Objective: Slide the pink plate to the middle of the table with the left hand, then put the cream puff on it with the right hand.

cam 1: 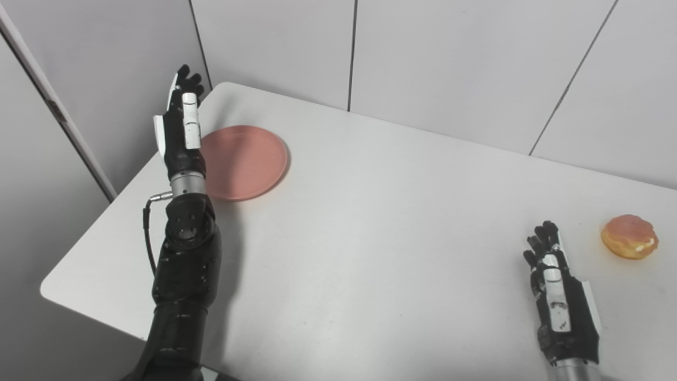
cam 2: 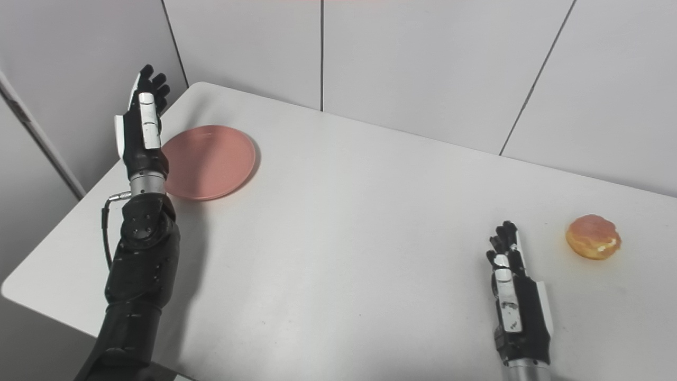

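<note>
Left eye view: left robot hand (cam 1: 180, 124) empty, fingers extended, raised at left rim of pink plate (cam 1: 248, 161); plate lies right of it.

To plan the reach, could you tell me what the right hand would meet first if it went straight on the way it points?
Probably nothing: the right hand points up the bare table; the cream puff sits off to its right.

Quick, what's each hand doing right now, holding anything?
Left hand: open, holding nothing, raised at the left edge of the pink plate.
Right hand: open, holding nothing, apart from the cream puff.
</note>
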Robot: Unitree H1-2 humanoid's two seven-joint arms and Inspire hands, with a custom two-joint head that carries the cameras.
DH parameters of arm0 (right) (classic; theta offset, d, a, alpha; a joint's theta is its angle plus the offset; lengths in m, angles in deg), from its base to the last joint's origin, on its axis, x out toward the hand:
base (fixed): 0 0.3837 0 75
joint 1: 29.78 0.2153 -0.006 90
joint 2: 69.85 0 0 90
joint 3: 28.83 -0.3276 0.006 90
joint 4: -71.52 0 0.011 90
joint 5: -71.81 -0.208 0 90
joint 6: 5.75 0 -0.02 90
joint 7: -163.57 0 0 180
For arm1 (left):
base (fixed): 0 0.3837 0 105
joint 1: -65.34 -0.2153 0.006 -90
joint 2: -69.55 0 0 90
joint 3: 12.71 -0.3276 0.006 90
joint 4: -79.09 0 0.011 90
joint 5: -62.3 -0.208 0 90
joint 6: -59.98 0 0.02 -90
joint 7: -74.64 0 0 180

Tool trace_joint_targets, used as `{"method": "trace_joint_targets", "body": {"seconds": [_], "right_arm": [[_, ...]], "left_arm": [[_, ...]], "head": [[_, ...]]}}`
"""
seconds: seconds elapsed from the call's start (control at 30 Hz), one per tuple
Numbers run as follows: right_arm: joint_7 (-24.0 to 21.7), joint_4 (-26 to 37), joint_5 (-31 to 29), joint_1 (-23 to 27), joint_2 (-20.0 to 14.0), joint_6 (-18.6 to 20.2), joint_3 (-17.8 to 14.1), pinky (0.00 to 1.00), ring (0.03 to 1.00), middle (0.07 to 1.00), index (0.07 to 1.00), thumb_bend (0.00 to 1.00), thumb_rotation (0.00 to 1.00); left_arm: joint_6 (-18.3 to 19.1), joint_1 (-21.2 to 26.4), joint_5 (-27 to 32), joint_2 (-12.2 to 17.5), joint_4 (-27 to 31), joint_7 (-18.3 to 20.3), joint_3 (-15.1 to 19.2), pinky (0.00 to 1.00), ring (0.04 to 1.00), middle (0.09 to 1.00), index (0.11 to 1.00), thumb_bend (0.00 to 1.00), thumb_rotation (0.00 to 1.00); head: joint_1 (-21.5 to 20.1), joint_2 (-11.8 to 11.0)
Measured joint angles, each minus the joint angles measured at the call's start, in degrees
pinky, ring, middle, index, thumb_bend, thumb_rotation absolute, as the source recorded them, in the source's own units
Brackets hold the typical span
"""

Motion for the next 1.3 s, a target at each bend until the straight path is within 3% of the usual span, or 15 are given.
{"method": "trace_joint_targets", "body": {"seconds": [0.47,0.73,0.87,0.93,1.3], "right_arm": [[-0.7,-0.4,-0.4,0.4,-0.6,0.0,-0.3,1.00,1.000,1.000,1.000,0.59,0.89],[-0.8,-0.5,-0.8,0.5,-1.1,0.0,-0.5,1.00,1.000,1.000,1.000,0.60,0.88],[-0.8,-0.5,-0.8,0.5,-1.2,0.0,-0.5,1.00,1.000,1.000,1.000,0.63,0.89],[-0.8,-0.5,-0.8,0.5,-1.2,0.0,-0.5,1.00,1.000,1.000,1.000,0.62,0.88],[-0.7,-0.5,-1.2,0.5,-1.1,0.0,-0.7,1.00,1.000,1.000,1.000,0.62,0.88]], "left_arm": [[-0.3,0.0,3.5,2.5,-3.7,-0.7,3.9,0.82,0.811,0.805,0.814,0.79,1.00],[-2.3,0.0,4.6,4.4,-10.0,-0.7,5.4,0.92,0.797,0.765,0.798,0.73,1.00],[-2.4,0.0,4.6,5.5,-10.9,-0.9,5.4,0.91,0.803,0.759,0.806,0.69,1.00],[-2.4,0.0,4.6,5.6,-11.5,-1.3,5.3,0.84,0.781,0.748,0.802,0.71,1.00],[-2.4,0.0,4.8,5.4,-17.5,-0.7,2.3,0.79,0.783,0.763,0.769,0.71,1.00]], "head": [[1.3,0.0],[1.8,0.0],[1.8,0.0],[1.8,0.1],[1.6,0.3]]}}
